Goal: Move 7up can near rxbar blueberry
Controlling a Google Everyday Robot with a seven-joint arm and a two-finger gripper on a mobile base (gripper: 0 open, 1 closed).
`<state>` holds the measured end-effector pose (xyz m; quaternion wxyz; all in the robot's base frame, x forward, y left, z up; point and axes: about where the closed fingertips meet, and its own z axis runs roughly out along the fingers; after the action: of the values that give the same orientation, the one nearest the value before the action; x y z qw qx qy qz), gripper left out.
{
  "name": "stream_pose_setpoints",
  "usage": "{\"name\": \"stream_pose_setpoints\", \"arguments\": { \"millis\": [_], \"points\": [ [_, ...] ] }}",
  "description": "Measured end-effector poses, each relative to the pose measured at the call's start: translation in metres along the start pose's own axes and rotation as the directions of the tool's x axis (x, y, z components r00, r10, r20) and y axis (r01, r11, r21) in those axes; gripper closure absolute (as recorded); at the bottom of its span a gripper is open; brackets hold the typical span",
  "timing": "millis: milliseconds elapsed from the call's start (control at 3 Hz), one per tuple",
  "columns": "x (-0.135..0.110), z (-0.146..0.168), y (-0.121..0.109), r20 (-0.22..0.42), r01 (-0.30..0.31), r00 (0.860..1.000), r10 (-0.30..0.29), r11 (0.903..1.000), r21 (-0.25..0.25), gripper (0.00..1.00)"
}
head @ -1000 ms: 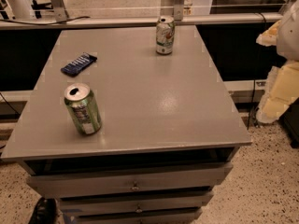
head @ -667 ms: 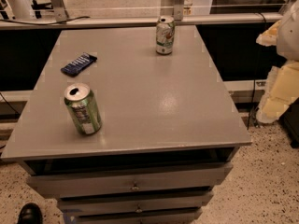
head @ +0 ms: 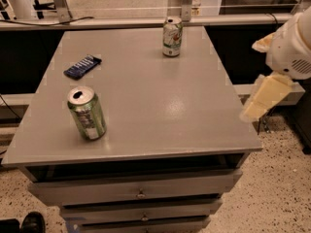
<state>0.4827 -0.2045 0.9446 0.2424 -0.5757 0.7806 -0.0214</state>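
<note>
The 7up can (head: 172, 36) is pictured upright at the far edge of the table (head: 160, 110), well apart from the rxbar blueberry (head: 82, 66). The gripper (head: 255, 108) is held off the right side; it is open. The 7up can is best taken mid-body, and the green can (head: 87, 113) is to be left alone.

I see the 7up can (head: 172, 37) standing upright near the far edge of the tabletop (head: 160, 106), pale with green marking and a silver top. The rxbar blueberry (head: 82, 66), dark blue, lies flat at far left, well apart from it. The tool (head: 260, 101) hangs beyond the right edge.
</note>
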Motion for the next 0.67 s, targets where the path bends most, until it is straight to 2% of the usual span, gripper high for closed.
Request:
{"name": "stream_pose_setpoints", "arguments": {
  "millis": [333,667],
  "points": [
    [-0.010,0.042,-0.044,0.139,-0.067,0.989,0.058,0.9961,0.057,0.00],
    [-0.023,0.073,-0.107,0.312,-0.151,0.944,0.107,0.9810,0.121,0.00]
  ]
}}
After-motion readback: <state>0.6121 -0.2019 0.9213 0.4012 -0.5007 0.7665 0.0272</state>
